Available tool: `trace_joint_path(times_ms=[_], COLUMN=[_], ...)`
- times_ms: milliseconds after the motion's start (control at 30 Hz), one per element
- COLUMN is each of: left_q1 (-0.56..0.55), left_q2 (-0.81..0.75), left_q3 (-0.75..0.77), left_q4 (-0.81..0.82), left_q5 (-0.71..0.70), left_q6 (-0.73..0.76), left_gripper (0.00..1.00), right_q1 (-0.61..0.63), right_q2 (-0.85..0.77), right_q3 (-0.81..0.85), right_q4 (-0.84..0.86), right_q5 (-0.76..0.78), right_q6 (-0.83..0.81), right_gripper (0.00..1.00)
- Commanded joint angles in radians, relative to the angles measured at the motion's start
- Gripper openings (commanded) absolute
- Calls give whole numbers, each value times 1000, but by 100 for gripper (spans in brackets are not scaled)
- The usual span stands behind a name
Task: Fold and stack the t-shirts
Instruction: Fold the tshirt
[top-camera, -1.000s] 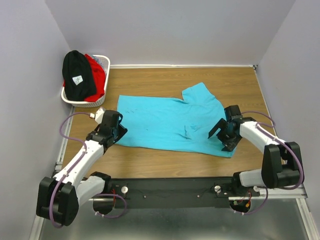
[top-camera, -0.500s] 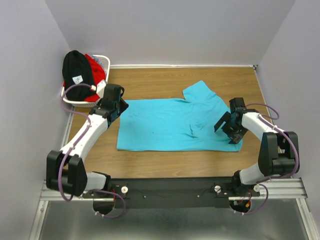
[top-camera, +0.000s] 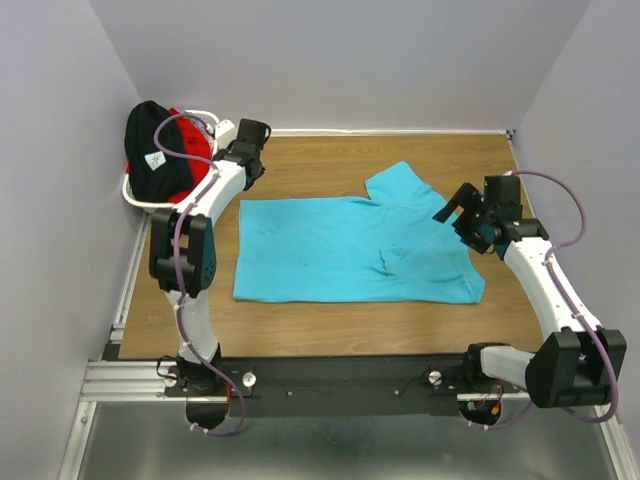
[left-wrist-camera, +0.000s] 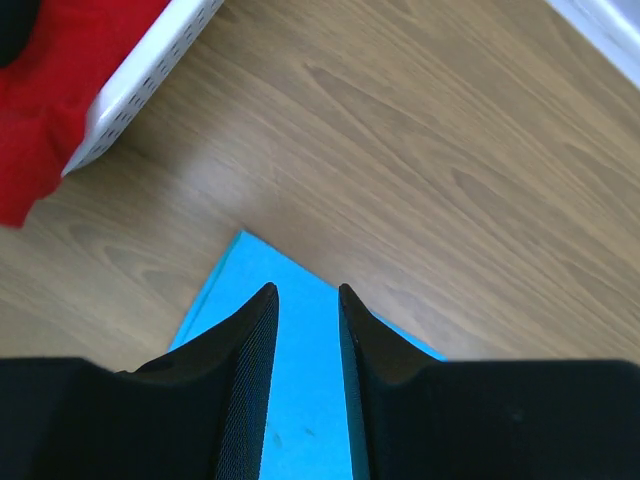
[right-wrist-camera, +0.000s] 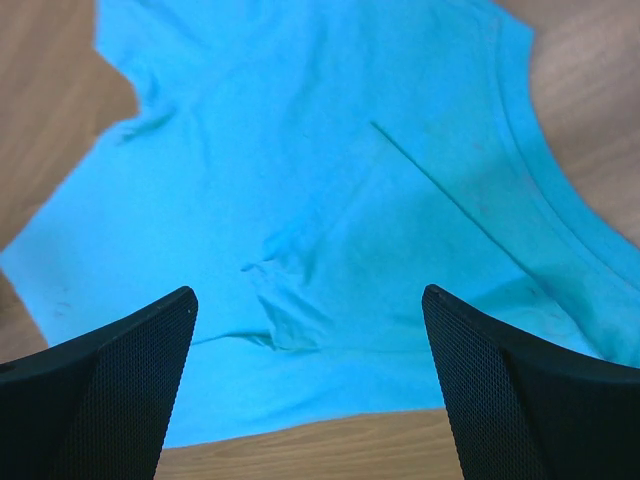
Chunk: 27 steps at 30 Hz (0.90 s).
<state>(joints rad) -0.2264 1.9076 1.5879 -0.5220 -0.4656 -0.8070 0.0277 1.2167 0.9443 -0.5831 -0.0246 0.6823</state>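
Turquoise t-shirt (top-camera: 350, 250) between left gripper (top-camera: 251, 141), right gripper (top-camera: 466, 214)

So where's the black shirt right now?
In the top view, the black shirt sits at the far left, heaped in the white basket on top of the red shirt.

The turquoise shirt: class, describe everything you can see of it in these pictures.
The turquoise shirt is soft plain cloth, lying flat on the wooden table, already folded into a long rectangle with one short sleeve sticking out from its far edge, right of the middle. A small wrinkle sits right of its middle. No gripper touches it: the right gripper hangs open above its right end, and the left gripper is above its far left corner.
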Motion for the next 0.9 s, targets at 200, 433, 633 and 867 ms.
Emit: trace_joint_path(times_ms=[200,433,633,867], left_q1=[21,32,32,32], left_q2=[248,307,327,337], left_q3=[159,173,187,195], left_q4=[-164,-168,-139,-121], left_q5=[-131,-142,-111,-87], left_q6=[12,31,57,71], left_gripper=[37,37,37,36], right_q1=[-5,-5,-5,-5], right_q2=[10,27,40,66], right_q3=[51,24,14,13], right_q4=[81,114,127,154], right_q5=[-52,-67,-63,-63], right_q6=[-70,-75,-76,-82], right_gripper=[100,100,100,100])
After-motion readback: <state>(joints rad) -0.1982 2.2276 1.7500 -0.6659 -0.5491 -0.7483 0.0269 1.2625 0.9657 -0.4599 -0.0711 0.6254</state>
